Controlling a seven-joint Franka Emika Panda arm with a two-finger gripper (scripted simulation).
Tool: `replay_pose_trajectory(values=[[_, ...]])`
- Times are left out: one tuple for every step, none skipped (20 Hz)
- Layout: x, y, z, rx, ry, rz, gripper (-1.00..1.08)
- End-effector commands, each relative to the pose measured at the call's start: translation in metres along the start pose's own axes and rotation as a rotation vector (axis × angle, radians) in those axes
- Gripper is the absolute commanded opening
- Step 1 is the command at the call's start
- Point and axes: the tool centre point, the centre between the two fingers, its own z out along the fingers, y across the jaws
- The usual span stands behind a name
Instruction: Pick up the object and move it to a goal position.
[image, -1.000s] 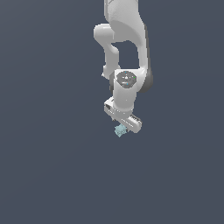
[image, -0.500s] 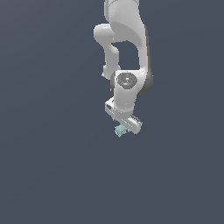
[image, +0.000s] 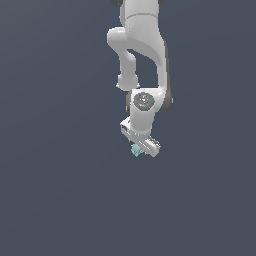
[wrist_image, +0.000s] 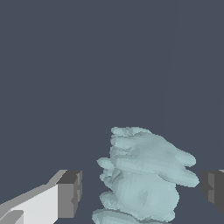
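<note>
The arm (image: 142, 45) is showing smooth, rounded white link housings with darker grey bands at the joints, and a grey circular cap (image: 144, 100) is sitting on the wrist housing. The gripper (image: 141, 145) is presenting a white block-shaped body, and its fingers (wrist_image: 52, 203) are appearing white with dark grey rectangular pads.

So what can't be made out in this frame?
- Exterior view: the object is too small to show its shape, and the gripper partly covers it.
- Wrist view: the object's lower part is cut off by the picture edge.
- Neither view shows any goal marker.
</note>
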Motion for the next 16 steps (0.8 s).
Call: replay_pose_trajectory(values=[[0.0000, -0.0004, 0.0084, 0.001, 0.001, 0.000, 1.00], [0.0004, -0.0003, 0.0103, 0.001, 0.000, 0.001, 1.00], [0.0005, -0.0006, 0.0115, 0.001, 0.000, 0.001, 1.00], [0.0007, -0.0008, 0.0122, 0.001, 0.000, 0.001, 1.00], [0.0007, -0.0009, 0.0124, 0.001, 0.000, 0.001, 1.00], [0.0007, -0.0009, 0.0124, 0.001, 0.000, 0.001, -1.00], [0.0007, -0.0009, 0.0124, 0.001, 0.000, 0.001, -1.00], [0.0007, -0.0009, 0.0124, 0.001, 0.000, 0.001, -1.00], [0.0007, -0.0009, 0.0124, 0.001, 0.000, 0.001, -1.00], [0.0007, -0.0009, 0.0124, 0.001, 0.000, 0.001, -1.00], [0.0007, -0.0009, 0.0124, 0.001, 0.000, 0.001, -1.00], [0.0007, -0.0009, 0.0124, 0.001, 0.000, 0.001, -1.00], [0.0007, -0.0009, 0.0124, 0.001, 0.000, 0.001, -1.00], [0.0007, -0.0009, 0.0124, 0.001, 0.000, 0.001, -1.00], [0.0007, -0.0009, 0.0124, 0.001, 0.000, 0.001, -1.00], [0.0006, -0.0014, 0.0117, 0.002, 0.001, 0.000, -1.00]])
